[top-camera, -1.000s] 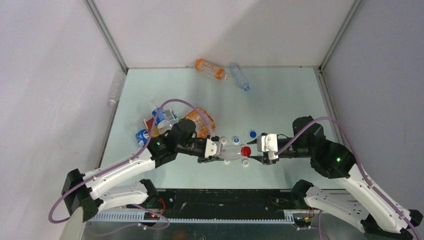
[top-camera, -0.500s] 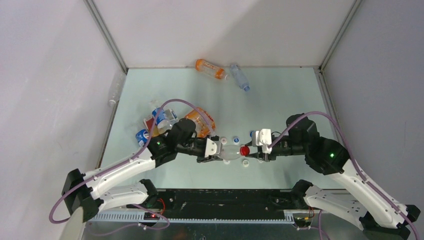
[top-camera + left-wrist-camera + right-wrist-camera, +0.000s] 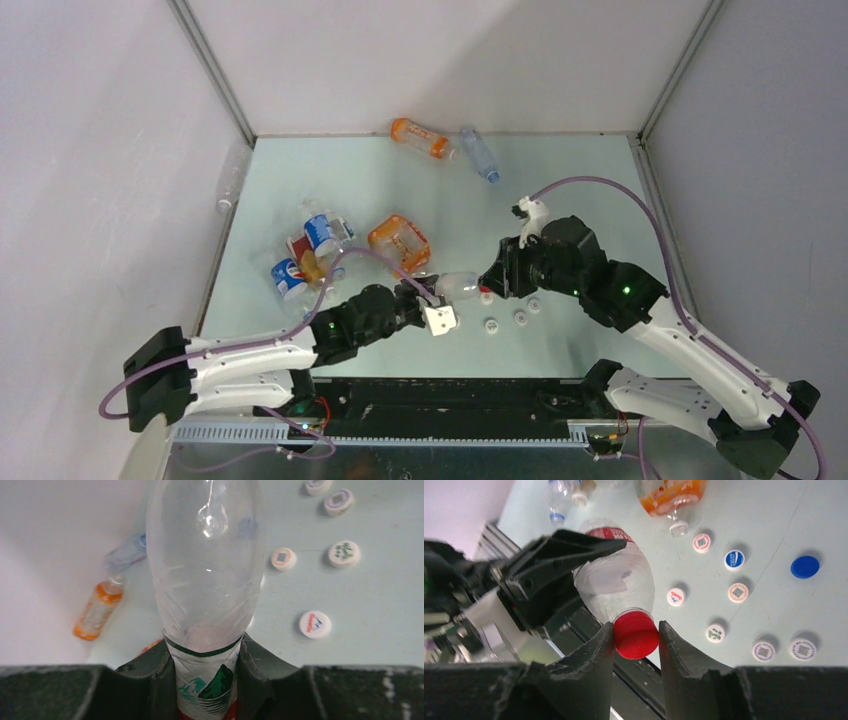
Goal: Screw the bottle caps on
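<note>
Between the two arms, toward the near side of the table (image 3: 580, 190), the clear bottle (image 3: 207, 570) with a red, white and green label lies roughly level. Its long axis runs from the left gripper (image 3: 205, 650) toward the right gripper (image 3: 636, 630). The left jaws are clamped tight round the labelled body, so the neck points away from that wrist and straight at the other one. The right fingers (image 3: 591, 660) are pinched in on the red cap (image 3: 636, 637), one on each side. That cap sits over the bottle's mouth, in line with the neck; whether the threads have caught I cannot tell. Turning it calls, I judge, for a roll of the right wrist about that shared axis while the left keeps the bottle from spinning. Loose caps (image 3: 737, 592) lie on the table just beside, apart from the grip
</note>
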{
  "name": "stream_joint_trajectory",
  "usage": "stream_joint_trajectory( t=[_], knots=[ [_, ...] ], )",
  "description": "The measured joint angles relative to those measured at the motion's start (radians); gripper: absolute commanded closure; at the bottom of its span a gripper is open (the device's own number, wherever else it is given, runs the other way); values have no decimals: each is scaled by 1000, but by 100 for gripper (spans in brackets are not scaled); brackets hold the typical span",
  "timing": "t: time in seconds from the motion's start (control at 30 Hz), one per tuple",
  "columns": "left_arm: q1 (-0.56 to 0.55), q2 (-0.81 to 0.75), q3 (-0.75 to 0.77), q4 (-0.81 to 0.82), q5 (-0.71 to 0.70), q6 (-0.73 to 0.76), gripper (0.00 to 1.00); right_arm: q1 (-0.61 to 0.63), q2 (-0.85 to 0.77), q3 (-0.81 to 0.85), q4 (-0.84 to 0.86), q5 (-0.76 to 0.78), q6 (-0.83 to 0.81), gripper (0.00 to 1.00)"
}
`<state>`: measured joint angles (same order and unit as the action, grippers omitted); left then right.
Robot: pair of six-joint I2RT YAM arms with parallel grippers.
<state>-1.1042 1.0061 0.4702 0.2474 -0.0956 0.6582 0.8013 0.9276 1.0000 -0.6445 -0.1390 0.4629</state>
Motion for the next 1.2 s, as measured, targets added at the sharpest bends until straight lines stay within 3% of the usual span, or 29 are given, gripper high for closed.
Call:
stream_joint_trajectory(
  t=[0.13, 0.33, 0.47, 0.7, 0.9, 1.2],
  knots=[
    [-37, 5, -29, 130, -114, 24, 89, 0, -52, -6, 48, 41, 80, 68],
    [0, -31, -1, 139, -68, -23, 89, -3, -166, -6, 106, -35, -173, 52],
    [104, -68, 32, 16, 65, -82, 90, -4, -262, -6, 53, -148, -483, 50],
    [139, -74, 143, -185, 357, -101, 89, -4, -319, -6, -44, -293, -908, 47],
    [143, -19, 207, -274, 506, -101, 89, -4, -294, -6, -83, -333, -1081, 47],
    [143, 42, 245, -339, 599, -98, 89, -4, -256, -6, -102, -410, -1158, 48]
  ],
)
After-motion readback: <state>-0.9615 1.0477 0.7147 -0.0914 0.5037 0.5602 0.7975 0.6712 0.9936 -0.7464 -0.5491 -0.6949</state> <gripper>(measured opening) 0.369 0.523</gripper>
